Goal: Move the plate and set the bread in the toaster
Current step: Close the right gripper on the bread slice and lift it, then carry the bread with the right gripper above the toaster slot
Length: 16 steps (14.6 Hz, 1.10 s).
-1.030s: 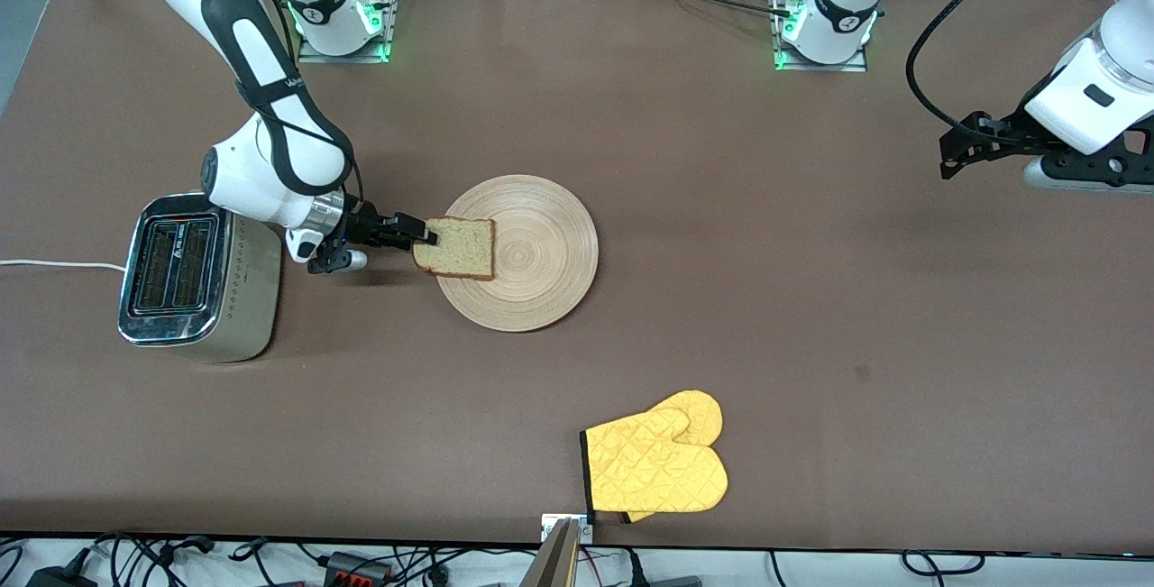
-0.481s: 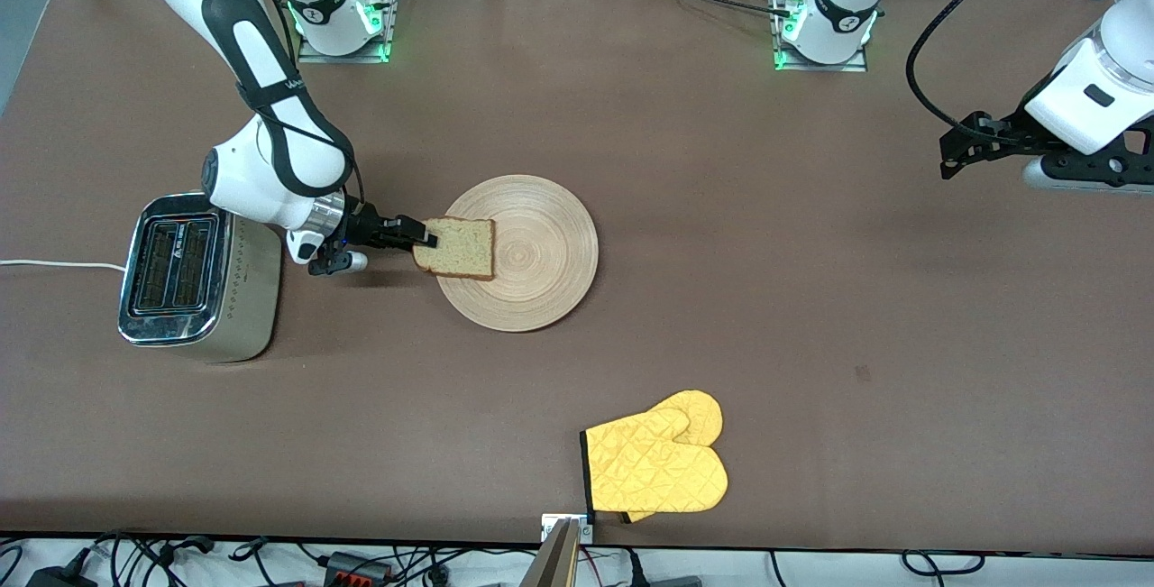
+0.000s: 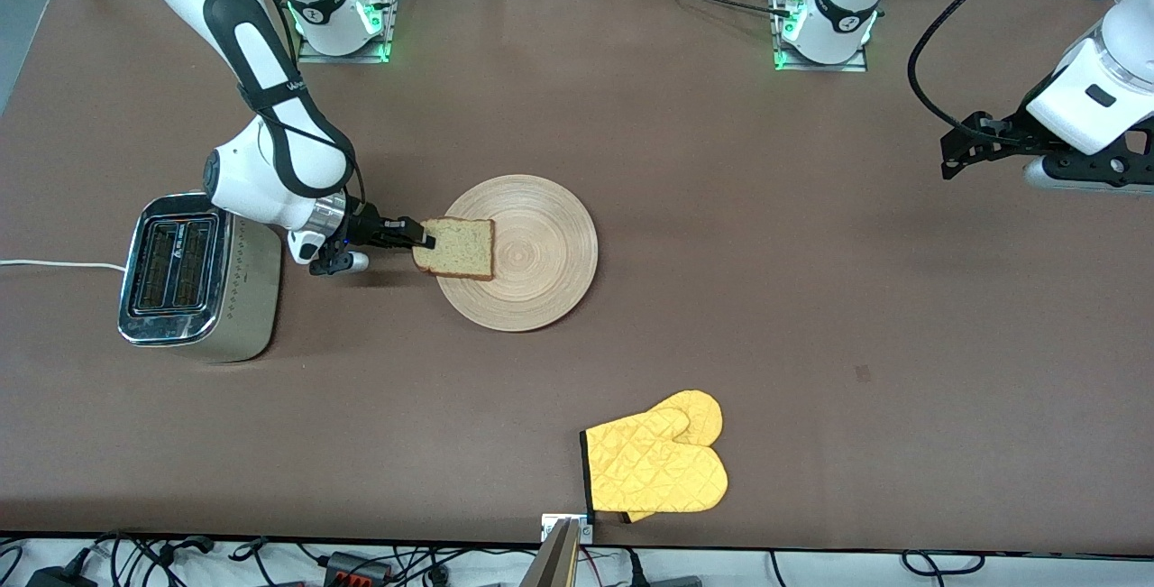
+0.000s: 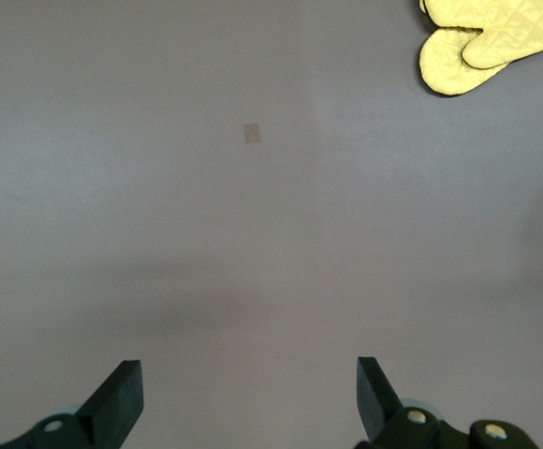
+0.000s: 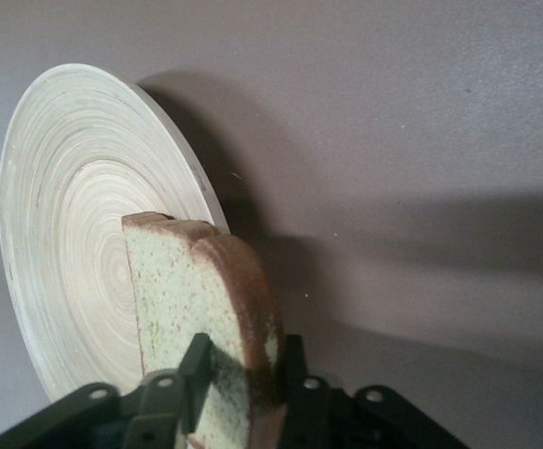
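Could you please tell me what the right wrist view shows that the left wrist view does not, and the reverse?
Only the right wrist view shows the bread with its edge between the closing right gripper fingers, over the wooden plate. Only the left wrist view shows the yellow oven mitts and the left gripper, open over bare table. Both views show the brown table.

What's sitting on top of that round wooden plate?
One slice of bread lies on the plate, at its edge toward the toaster. The right gripper is closing on its crust. The wood under the slice is hidden.
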Each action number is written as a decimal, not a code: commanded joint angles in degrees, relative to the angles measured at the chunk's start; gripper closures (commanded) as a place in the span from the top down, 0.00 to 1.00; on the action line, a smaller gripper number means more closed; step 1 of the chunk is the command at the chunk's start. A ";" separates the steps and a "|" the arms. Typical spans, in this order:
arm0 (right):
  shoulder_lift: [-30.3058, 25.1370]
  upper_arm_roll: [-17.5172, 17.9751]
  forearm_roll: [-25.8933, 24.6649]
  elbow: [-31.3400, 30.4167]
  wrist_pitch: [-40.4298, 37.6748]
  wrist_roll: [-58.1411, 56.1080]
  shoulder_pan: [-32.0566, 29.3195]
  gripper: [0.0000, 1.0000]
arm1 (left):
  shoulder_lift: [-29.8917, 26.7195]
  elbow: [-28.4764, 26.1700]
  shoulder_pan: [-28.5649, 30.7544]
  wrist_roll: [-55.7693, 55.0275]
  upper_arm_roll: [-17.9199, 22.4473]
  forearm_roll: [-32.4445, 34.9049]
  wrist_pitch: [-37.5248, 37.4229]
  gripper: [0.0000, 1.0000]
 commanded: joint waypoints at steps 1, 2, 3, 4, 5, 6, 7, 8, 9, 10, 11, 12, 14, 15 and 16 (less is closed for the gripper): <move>0.47 0.00 1.32 1.19 0.47 0.87 0.36 0.21 | -0.48 -0.05 0.37 1.56 0.01 -0.49 -0.06 1.00; 0.46 0.00 1.41 2.06 0.38 0.96 0.27 0.07 | -0.48 -0.05 0.37 1.56 0.01 -0.49 -0.06 1.00; 0.38 0.00 1.41 2.68 0.29 1.05 0.27 0.01 | -0.48 -0.05 0.37 1.56 0.01 -0.49 -0.06 1.00; 0.20 -0.08 1.41 2.94 0.29 1.13 0.27 0.00 | -0.48 -0.05 0.37 1.47 0.01 -0.49 -0.06 1.00; 0.11 -0.09 1.41 2.95 0.29 1.14 0.27 0.00 | -0.48 -0.05 0.37 1.38 0.01 -0.49 -0.14 1.00; 0.03 -0.09 1.32 3.12 0.29 1.57 0.18 0.00 | -0.48 -0.05 0.37 1.29 0.01 -0.49 -0.15 1.00; -0.15 -0.17 1.24 3.47 0.29 2.01 0.18 0.00 | -0.48 -0.05 0.37 1.21 0.09 -0.49 -0.06 1.00; -0.24 -0.26 1.24 4.00 0.20 2.28 0.18 0.00 | -0.48 -0.05 0.37 1.20 0.09 -0.49 -0.06 1.00; -0.33 -0.44 0.80 4.52 -0.06 3.06 0.09 0.00 | -0.48 -0.05 0.37 1.20 0.01 -0.49 -0.14 1.00; -0.33 -0.70 0.27 5.57 -1.37 3.94 -0.08 0.00 | -0.48 -0.05 0.37 1.20 0.09 -0.49 -0.15 1.00; -0.41 -1.05 -1.38 6.71 -3.21 4.82 -0.69 0.00 | -0.40 -0.05 0.45 1.20 0.09 -0.49 -0.15 1.00; -0.41 -2.27 -5.84 8.90 -5.49 5.78 -1.22 0.00 | -0.39 -0.05 0.45 1.20 0.09 -0.49 -0.15 1.00; -0.24 -5.43 -14.37 14.17 -13.55 9.81 -1.92 0.00 | -0.40 -0.05 0.37 1.12 0.01 -0.49 -0.15 1.00; 0.11 -6.93 -18.15 17.68 -18.90 12.36 -2.28 0.00 | -0.48 -0.05 0.45 1.12 0.01 -0.49 -0.15 1.00; 0.29 -8.07 -20.54 20.50 -23.13 13.78 -3.06 0.00 | -0.48 -0.05 0.45 1.20 0.09 -0.49 -0.15 1.00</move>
